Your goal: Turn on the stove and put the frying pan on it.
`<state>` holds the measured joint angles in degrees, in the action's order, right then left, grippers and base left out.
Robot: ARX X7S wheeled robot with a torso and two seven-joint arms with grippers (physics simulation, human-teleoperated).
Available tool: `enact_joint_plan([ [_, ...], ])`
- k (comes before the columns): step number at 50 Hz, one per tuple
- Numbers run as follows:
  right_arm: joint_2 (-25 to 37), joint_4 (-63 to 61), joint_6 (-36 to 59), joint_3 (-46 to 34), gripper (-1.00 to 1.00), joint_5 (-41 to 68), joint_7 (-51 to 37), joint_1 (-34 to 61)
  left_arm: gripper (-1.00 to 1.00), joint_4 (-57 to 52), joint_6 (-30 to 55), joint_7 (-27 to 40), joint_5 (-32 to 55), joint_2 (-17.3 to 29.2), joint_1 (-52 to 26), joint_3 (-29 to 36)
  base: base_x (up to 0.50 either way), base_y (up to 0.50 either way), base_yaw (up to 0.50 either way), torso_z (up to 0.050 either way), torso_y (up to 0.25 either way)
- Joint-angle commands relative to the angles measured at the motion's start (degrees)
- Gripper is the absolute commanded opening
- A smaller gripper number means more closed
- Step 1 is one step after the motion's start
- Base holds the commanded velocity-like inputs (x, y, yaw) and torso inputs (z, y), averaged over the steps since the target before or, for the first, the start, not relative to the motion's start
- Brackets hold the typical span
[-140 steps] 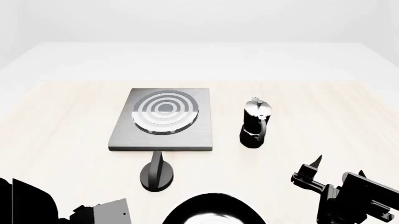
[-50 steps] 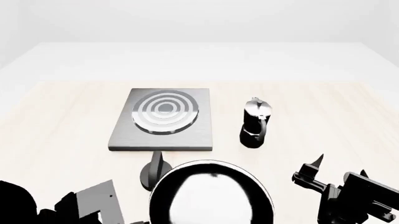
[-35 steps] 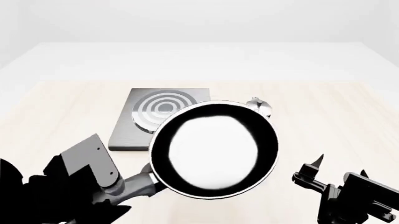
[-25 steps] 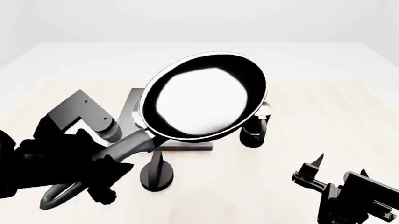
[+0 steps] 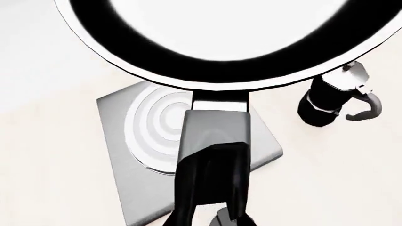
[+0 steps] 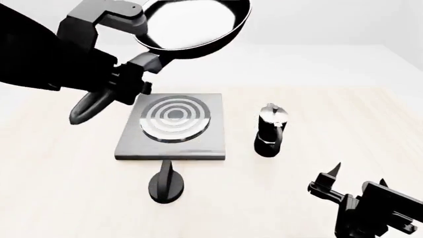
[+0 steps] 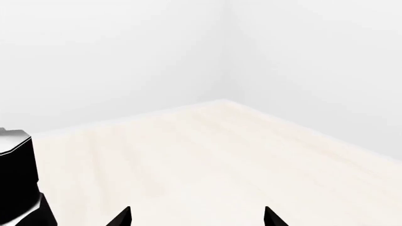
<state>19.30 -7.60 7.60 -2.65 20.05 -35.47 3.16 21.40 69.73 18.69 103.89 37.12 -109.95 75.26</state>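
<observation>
Left claw [image 6: 132, 82] is clenched on the long handle of the frying pan [image 6: 191, 25], holding it tilted in the air above the desk's far side, over the stove [image 6: 173, 126]. That hotplate lies flat mid-desk, its black knob [image 6: 165, 183] just beside its near edge. A moka pot [image 6: 271, 130] stands near its right side. Right claw [image 7: 197, 217] hangs released, fingertips apart, toward the near right corner.

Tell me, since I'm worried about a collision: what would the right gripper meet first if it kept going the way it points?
Probably nothing: the right gripper points across bare table, with the moka pot off to one side.
</observation>
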Motion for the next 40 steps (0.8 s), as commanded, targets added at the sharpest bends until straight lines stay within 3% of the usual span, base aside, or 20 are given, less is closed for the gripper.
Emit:
enact_joint_plan([
  [1, 0.0, 0.4, -0.1, -0.4, 1.00, 0.0, 0.1, 0.4, -1.00, 24.8, -2.6, -11.4, -13.3, -16.5, -5.5, 5.1, 0.00, 0.00, 0.00, 0.000, 0.000],
  [9, 0.1, 0.1, -0.1, -0.5, 1.00, 0.2, 0.1, 0.3, -1.00, 40.0, -7.9, -24.7, -22.0, -26.8, -2.7, 11.7, 0.00, 0.00, 0.00, 0.000, 0.003],
  [13, 0.3, -0.4, 0.4, -0.2, 1.00, 0.5, -0.1, 0.3, -1.00, 52.9, -12.2, -35.2, -27.0, -33.6, 0.2, 15.7, 0.00, 0.00, 0.00, 0.000, 0.000],
  [16, 0.3, 0.1, -0.1, -0.2, 1.00, 0.5, 0.0, 0.3, -1.00, 53.5, -12.8, -35.0, -27.3, -33.4, 1.0, 14.3, 0.00, 0.00, 0.00, 0.005, 0.003],
  [30, 0.2, 0.9, -0.7, -0.2, 1.00, 0.7, 0.1, 0.0, -1.00, 53.6, -15.6, -33.0, -33.2, -30.7, 10.9, 0.7, 0.00, 0.00, 0.00, 0.000, 0.001],
  [36, 0.2, 1.0, -0.7, -0.3, 1.00, 0.6, 0.0, 0.0, -1.00, 53.6, -13.5, -32.5, -42.0, -30.9, 13.8, -7.9, 0.00, 0.00, 0.00, 0.000, 0.002],
  [40, 0.2, 1.2, -0.9, -0.4, 1.00, 0.6, 0.0, -0.1, -1.00, 53.6, -12.5, -31.4, -50.0, -30.5, 15.6, -17.6, 0.00, 0.00, 0.00, 0.000, 0.000],
])
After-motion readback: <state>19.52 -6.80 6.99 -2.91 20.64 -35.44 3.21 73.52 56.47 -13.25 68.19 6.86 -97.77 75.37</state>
